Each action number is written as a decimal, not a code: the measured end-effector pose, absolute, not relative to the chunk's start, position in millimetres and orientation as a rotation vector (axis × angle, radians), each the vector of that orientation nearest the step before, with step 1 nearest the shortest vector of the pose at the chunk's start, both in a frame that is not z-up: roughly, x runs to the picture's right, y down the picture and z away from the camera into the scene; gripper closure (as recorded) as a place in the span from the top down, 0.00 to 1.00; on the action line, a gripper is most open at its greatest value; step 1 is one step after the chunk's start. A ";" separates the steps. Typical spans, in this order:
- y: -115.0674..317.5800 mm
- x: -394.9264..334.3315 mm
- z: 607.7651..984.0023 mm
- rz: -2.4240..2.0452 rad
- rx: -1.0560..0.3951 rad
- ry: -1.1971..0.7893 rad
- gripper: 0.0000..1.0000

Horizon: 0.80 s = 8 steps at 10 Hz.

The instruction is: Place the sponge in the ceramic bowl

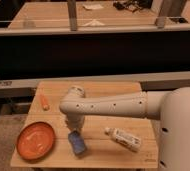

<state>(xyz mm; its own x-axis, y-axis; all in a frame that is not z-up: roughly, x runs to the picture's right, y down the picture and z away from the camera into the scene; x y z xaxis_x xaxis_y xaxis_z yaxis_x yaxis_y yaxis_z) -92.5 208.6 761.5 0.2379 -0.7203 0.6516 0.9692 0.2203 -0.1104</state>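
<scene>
On the left of the counter (113, 155) the orange ceramic bowl (35, 141) is seen, with a small orange object (45, 102) behind it. Just right of the bowl, the end effector (74, 127) seems closed on the blue sponge (77, 143), outside the bowl. Further right a white bottle (123, 139) is laid flat; its label cannot be read.

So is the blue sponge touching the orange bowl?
Apart. The camera view shows bare table between the sponge and the ceramic bowl; the gripper is right over the sponge.
</scene>
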 end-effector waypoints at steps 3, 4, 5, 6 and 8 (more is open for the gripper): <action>196.2 -116.7 758.5 -1.276 -0.556 -0.524 0.06; 192.8 -120.2 757.7 -1.280 -0.557 -0.522 0.06; 190.6 -123.3 756.8 -1.286 -0.558 -0.520 0.06; 186.5 -127.3 755.9 -1.295 -0.556 -0.518 0.06; 181.6 -141.4 754.6 -1.316 -0.549 -0.517 0.06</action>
